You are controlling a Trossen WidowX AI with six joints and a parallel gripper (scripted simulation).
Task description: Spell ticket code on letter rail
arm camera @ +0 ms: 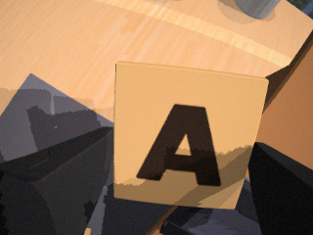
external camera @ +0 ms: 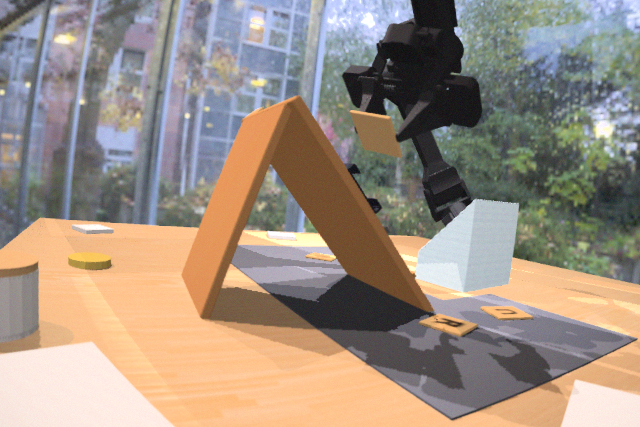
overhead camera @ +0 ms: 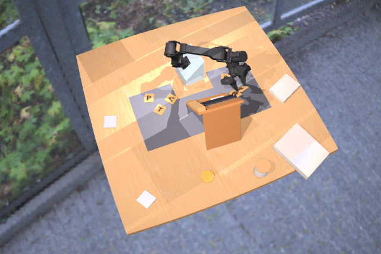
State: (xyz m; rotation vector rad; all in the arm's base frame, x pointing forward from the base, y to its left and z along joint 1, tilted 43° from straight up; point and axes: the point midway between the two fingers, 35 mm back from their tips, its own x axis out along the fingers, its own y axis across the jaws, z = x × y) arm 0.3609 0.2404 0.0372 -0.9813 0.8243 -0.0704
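Note:
My gripper [overhead camera: 241, 87] [external camera: 379, 125] [arm camera: 184, 146] is shut on the A tile [overhead camera: 243, 88] [external camera: 377, 135] [arm camera: 147, 108], its letter upright in the wrist view. It holds the tile in the air, just beyond the right end of the board's dark rail [overhead camera: 215, 101]. The orange board [overhead camera: 222, 129] [external camera: 330, 205] stands like a tent; a block [overhead camera: 196, 106] closes the rail's left end. I can make out no letter in the rail. The P tile [overhead camera: 149, 97], V tile [overhead camera: 171, 99] and T tile [overhead camera: 159, 109] lie left of the board, the R tile [external camera: 448, 324] and U tile [external camera: 505, 312] right. The ticket's print is unreadable.
A pale blue wedge block [overhead camera: 194, 68] [external camera: 485, 246] stands behind the board beside the arm. The grey mat [overhead camera: 153, 134] [external camera: 444, 391] lies under the tiles. White slabs [overhead camera: 284, 88] [overhead camera: 301, 149], a lidded can [overhead camera: 262, 168] and a yellow disc [overhead camera: 207, 176] sit around the board.

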